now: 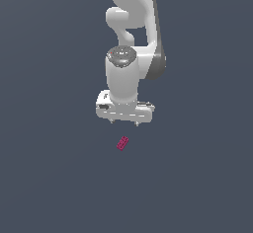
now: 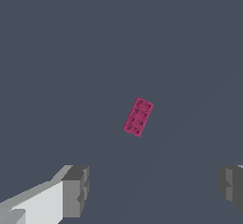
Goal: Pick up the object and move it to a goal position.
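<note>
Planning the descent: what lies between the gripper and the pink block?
Nothing: only bare grey surface separates the open gripper from the pink block, in both the exterior and wrist views.

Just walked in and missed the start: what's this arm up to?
A white robot arm in a simulator is going after a tiny magenta block lying on the plain grey floor. Its tool hangs open above the block, not touching it, with the fingers spread wide. Nothing is picked up yet.

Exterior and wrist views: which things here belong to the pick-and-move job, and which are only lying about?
Belongs to the job:
- pink block, lying flat, not held
- gripper, open, apart from the block

Only lying about:
- nothing else shows; only the plain grey floor
</note>
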Motion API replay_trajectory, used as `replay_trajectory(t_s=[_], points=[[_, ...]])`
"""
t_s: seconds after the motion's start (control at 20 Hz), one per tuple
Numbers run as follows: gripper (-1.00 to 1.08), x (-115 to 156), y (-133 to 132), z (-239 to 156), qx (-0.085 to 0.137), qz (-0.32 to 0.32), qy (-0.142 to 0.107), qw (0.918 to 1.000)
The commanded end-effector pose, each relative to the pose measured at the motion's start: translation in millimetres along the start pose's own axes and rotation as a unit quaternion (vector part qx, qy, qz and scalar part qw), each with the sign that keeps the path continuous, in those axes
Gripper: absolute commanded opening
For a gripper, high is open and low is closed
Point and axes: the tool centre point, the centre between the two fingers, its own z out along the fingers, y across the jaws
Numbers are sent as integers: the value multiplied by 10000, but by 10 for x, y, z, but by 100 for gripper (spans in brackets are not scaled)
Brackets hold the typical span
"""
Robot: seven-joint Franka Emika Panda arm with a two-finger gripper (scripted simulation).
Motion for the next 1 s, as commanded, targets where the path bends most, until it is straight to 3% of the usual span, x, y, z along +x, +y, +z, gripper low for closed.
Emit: replay_trajectory(t_s=[0.0,0.5,0.95], points=[[100,35,8,117,-4,249,-20,9997],[100,179,59,700,-55,1455,-90,9893],[100,223,89,981,-98,2003,-113,9796]])
